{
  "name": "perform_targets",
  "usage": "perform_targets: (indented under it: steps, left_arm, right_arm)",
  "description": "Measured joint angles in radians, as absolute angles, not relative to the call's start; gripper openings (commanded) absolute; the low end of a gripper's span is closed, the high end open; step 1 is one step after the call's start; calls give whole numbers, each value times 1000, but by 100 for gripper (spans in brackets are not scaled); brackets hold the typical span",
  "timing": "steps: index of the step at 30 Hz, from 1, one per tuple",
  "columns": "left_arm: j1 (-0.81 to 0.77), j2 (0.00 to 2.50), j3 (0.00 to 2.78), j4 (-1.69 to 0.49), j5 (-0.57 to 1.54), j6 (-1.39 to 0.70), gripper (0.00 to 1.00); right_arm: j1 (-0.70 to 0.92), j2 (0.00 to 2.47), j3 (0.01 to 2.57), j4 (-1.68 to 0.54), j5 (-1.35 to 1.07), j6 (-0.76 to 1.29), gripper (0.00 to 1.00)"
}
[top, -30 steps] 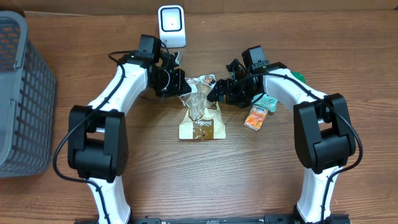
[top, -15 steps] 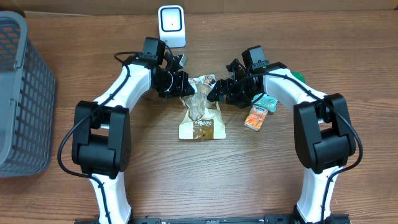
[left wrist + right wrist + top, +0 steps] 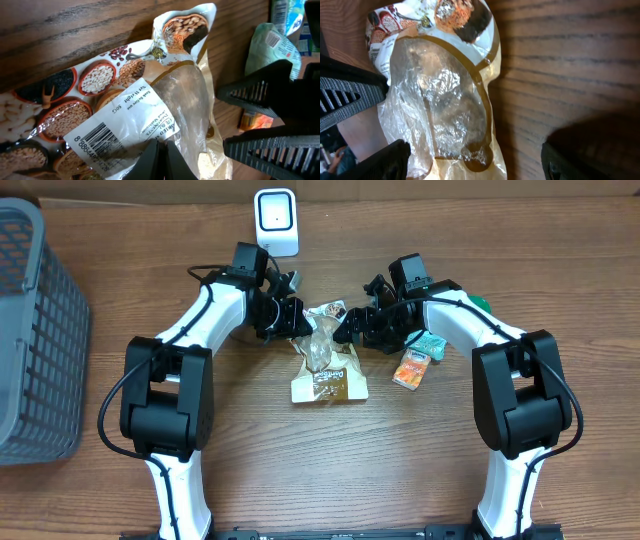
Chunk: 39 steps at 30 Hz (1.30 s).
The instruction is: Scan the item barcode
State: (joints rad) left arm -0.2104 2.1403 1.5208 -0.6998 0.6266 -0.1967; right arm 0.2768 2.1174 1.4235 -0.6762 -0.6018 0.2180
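On the pouch (image 3: pixel 186 97), a label (image 3: pixel 120 125): "Net Weight"

— Anything legible?
— Lower left of the left wrist view, tilted: the white label (image 3: pixel 125 120) on the pouch (image 3: pixel 185 100) reads "Net Weight", "50g"; its barcode (image 3: pixel 97 139) starts "8 8864".

Bright, even light — glare on the pouch (image 3: pixel 442 95), deep shadow low in the right wrist view.

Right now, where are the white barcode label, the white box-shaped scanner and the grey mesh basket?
white barcode label (image 3: pixel 122 125): left wrist view, centre.
white box-shaped scanner (image 3: pixel 275 220): overhead view, front face.
grey mesh basket (image 3: pixel 62 330): overhead view, right wall.
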Motion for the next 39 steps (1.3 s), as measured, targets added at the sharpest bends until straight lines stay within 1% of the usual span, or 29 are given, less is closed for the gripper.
perform_targets:
  steps: [5,12,18,21,23,27,28,29,32,34,38,39]
  left_arm:
    - [-218,2140,1530,-711,595,-215,4]
    - [-221,2140,1533,-714,579,-237,4]
    - [-221,2140,1534,-714,570,-246,4]
    - [-221,2140,1535,-714,564,-257,4]
    - [-221,2140,1539,-713,553,-257,4]
    - [-220,2139,1540,-713,542,-257,4]
    - [-220,2138,1540,-712,540,-257,4]
    - [-220,2138,1540,-713,538,-257,4]
    - [-220,2138,1540,-712,537,-259,5]
    - [-220,2138,1540,-711,534,-260,4]
    - [-220,2137,1541,-711,526,-260,4]
    - [-220,2136,1541,-713,523,-260,4]
  right_arm:
    - [278,2114,1417,-694,-610,272,83]
    - [300,2090,1341,-635,-685,368,81]
    - [355,2090,1296,-538,-759,463,74]
    - [402,2090,1285,-474,-756,519,66]
    - [430,2092,1280,-453,-748,542,59]
    - [455,2100,1273,-435,-723,569,36]
    - [453,2103,1272,-434,-718,570,28]
    - [450,2104,1269,-434,-715,574,26]
    - [440,2105,1268,-437,-705,575,26]
    - [436,2105,1268,-438,-702,569,24]
    - [427,2105,1268,-437,-706,551,6]
    - [424,2105,1268,-436,-710,546,4]
